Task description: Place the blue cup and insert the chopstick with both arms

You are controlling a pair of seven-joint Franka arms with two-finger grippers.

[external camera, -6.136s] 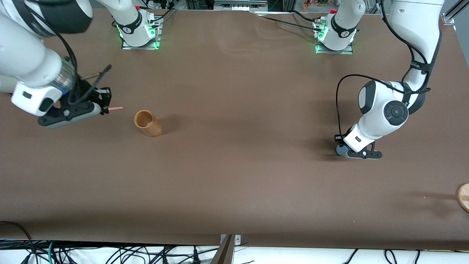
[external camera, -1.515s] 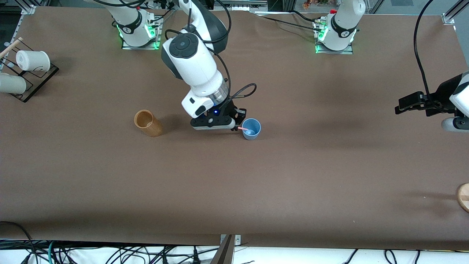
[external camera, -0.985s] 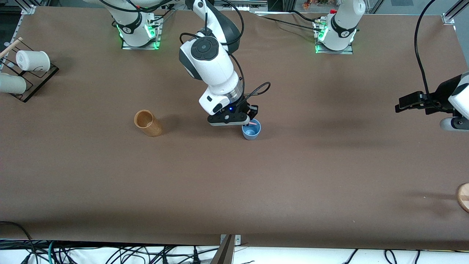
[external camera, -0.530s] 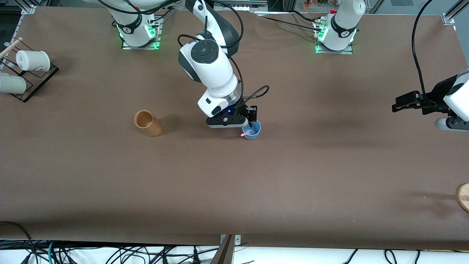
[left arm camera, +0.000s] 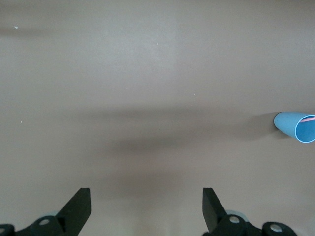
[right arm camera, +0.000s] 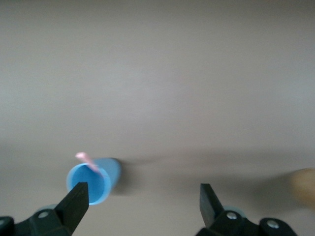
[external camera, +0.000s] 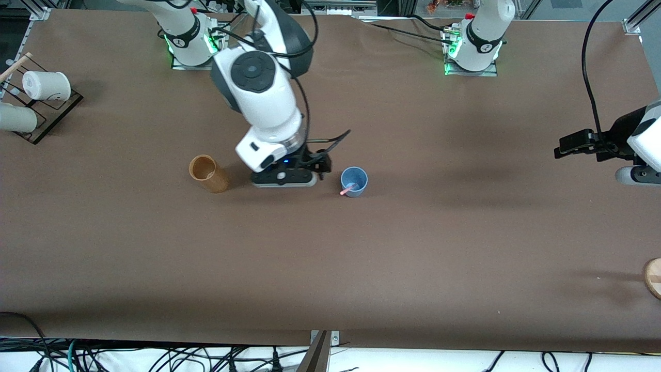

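The blue cup (external camera: 354, 181) stands upright near the middle of the table. The pink chopstick (external camera: 347, 190) sits in it and leans on the rim, its end sticking out. My right gripper (external camera: 323, 165) is open and empty, high over the table between the cup and the tan holder, apart from the cup. In the right wrist view the cup (right arm camera: 93, 179) and chopstick (right arm camera: 88, 161) lie just beside one finger of the right gripper (right arm camera: 142, 194). My left gripper (external camera: 563, 146) is open and empty, waiting over the left arm's end of the table. The left wrist view (left arm camera: 146, 196) shows the cup (left arm camera: 295, 127) far off.
A tan bamboo holder (external camera: 208, 174) stands beside the right gripper, toward the right arm's end. A rack (external camera: 51, 111) with white cups (external camera: 45, 86) is at that end's edge. A wooden disc (external camera: 653, 277) lies at the left arm's end, nearer the front camera.
My right gripper let go of the chopstick in the blue cup and drew away from the cup toward the tan holder. The chopstick stays in the cup. The left arm has moved up.
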